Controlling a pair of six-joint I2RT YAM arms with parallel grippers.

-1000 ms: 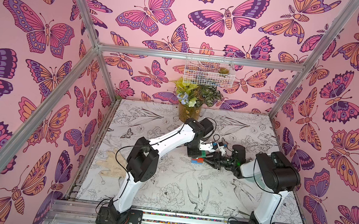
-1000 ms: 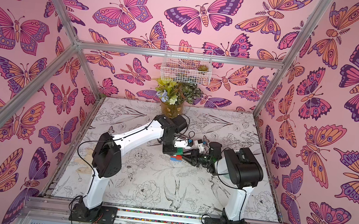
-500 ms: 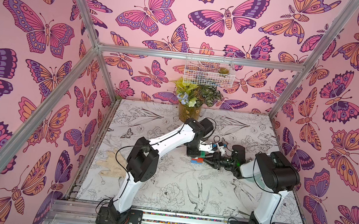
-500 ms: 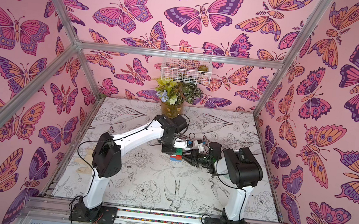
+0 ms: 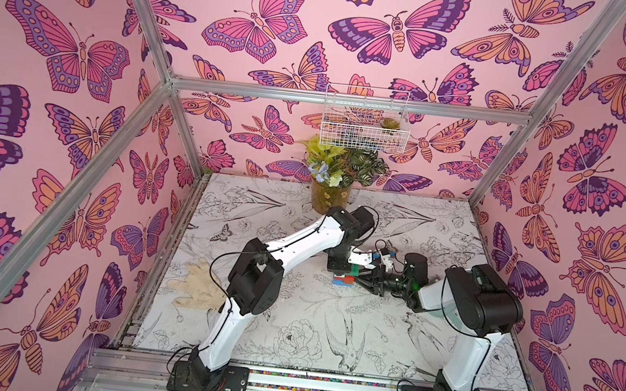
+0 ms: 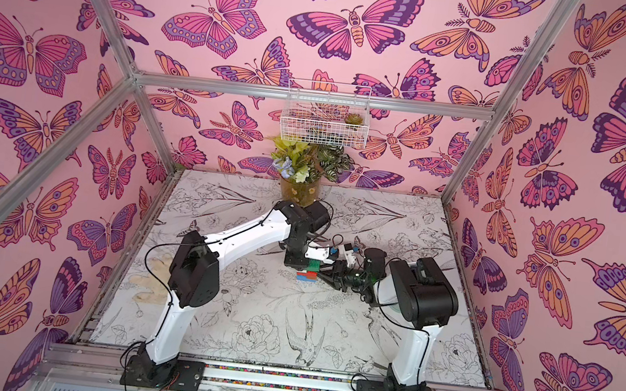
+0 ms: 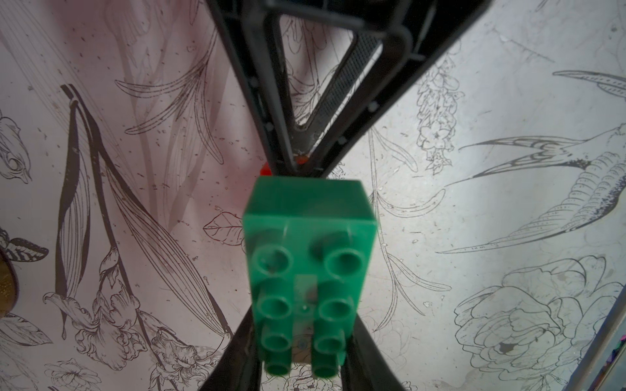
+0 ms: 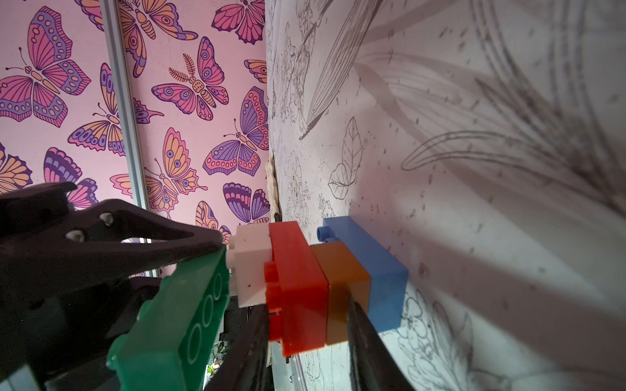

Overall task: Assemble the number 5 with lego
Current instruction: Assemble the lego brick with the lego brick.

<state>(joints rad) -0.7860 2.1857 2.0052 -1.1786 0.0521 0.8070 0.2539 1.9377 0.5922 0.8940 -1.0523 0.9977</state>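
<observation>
**Tilt of green brick (image 8: 176, 311) over stack (image 8: 294, 264)**

Pinching green brick at its left end with left fingers (image 7: 233, 362), pressed against both long sides across the narrow width, studs up. Holding it just above white brick (image 8: 250, 270), topmost piece of the stack. Standing on table (image 5: 328, 320) between the two arms: blue brick (image 8: 379, 270) lowest, then orange brick (image 8: 342, 284), red brick (image 8: 298, 304), white brick.

Running green's long axis left to right, roughly along red, yet not level. Left end down at white's studs, apparently touching. Right end lifted, toward right arm. Cannot tell whether any stud has entered the underside.

Clamping stack from the right with right fingers (image 8: 367, 342), only narrowly apart: one at the seam of orange and blue, one beside red at white's level. Bracing, by the look of it, not carrying.

Nearer for the press: left arm, coming down on top from the far side. Calls, most likely, for lowering the raised right end until green lies flat over white, then pushing straight down against that brace. Risks rocking the stack or levering white off if pressed while tilted.
</observation>
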